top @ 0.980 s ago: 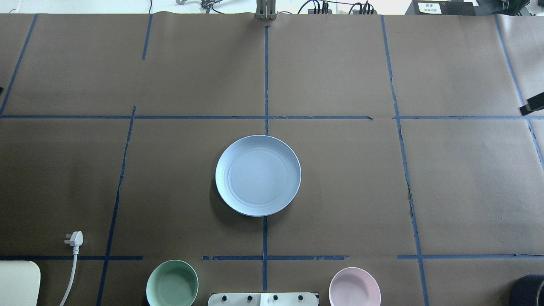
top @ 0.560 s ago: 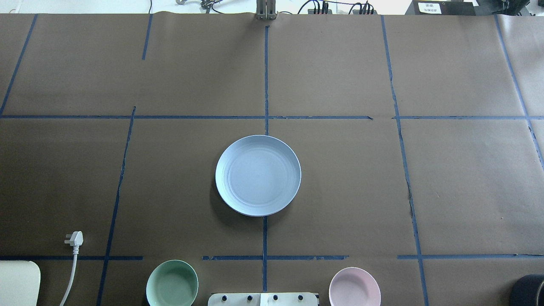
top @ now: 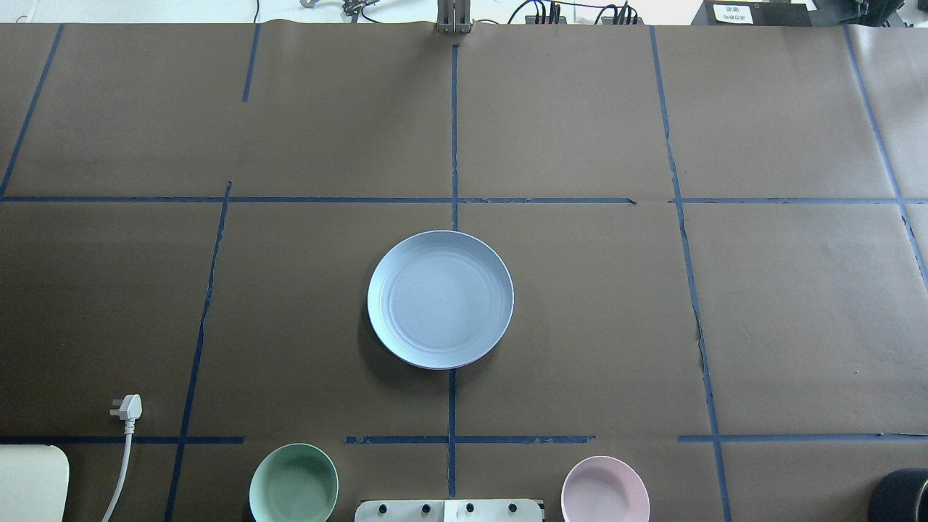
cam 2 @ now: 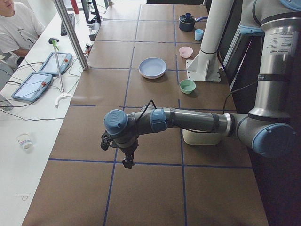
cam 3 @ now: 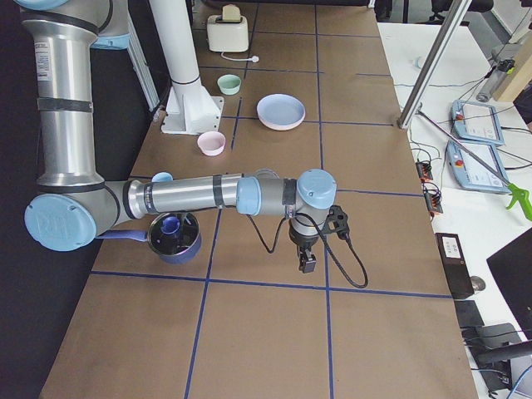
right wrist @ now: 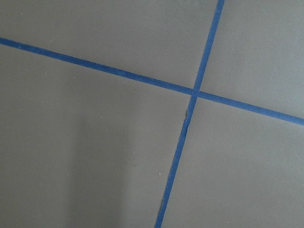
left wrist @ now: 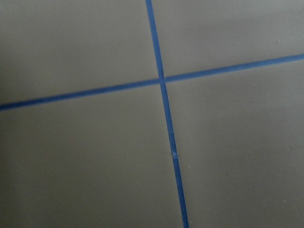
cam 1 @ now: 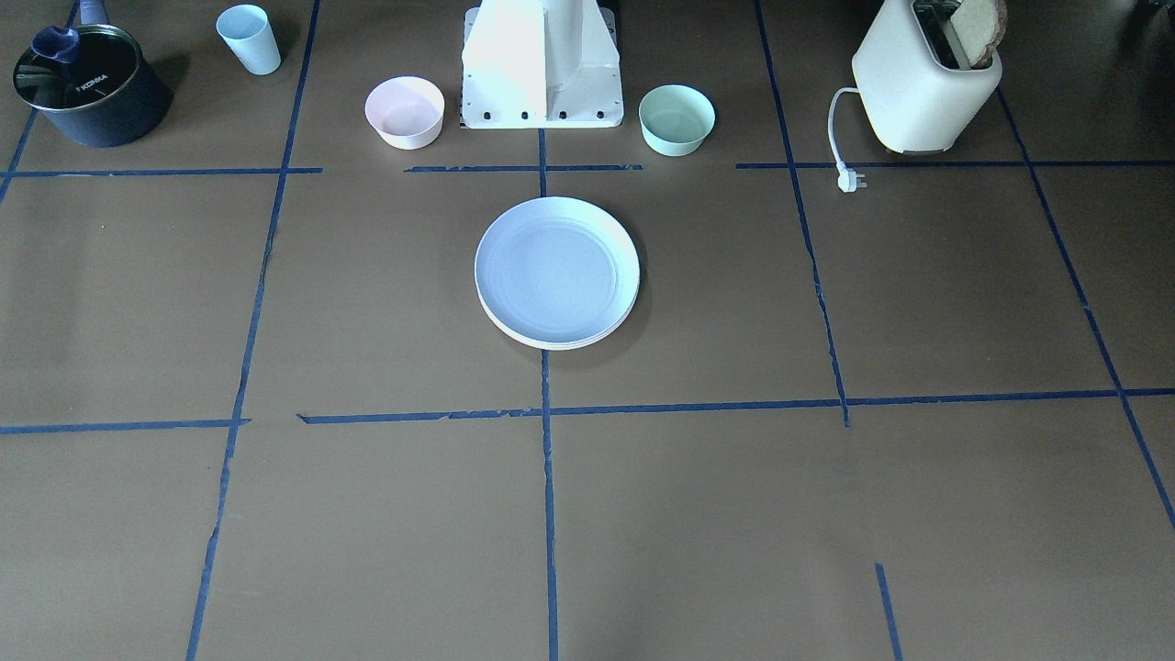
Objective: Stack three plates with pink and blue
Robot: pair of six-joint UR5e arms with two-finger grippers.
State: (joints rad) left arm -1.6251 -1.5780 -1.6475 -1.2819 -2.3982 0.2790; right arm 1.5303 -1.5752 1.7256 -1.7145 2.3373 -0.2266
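The light blue plate (top: 440, 297) lies on top of a stack at the table's middle; it also shows in the front view (cam 1: 555, 266). A cream-white rim (cam 1: 551, 343) shows under it at the stack's near edge. The pale pink plate is hidden. My left gripper (cam 2: 127, 162) hangs over bare table at the left end, far from the stack. My right gripper (cam 3: 307, 264) hangs over bare table at the right end. Both show only in the side views, so I cannot tell whether they are open or shut. The wrist views show only brown paper and blue tape.
A small pink bowl (cam 1: 404, 110) and a mint bowl (cam 1: 677, 117) flank the robot base (cam 1: 542, 64). A toaster (cam 1: 923, 78) with its plug (top: 128, 408), a dark pot (cam 1: 87, 87) and a blue cup (cam 1: 249, 39) stand along the robot's edge.
A dark part of the right arm at the overhead view's right edge has moved out of that view. The plate stack has not moved.
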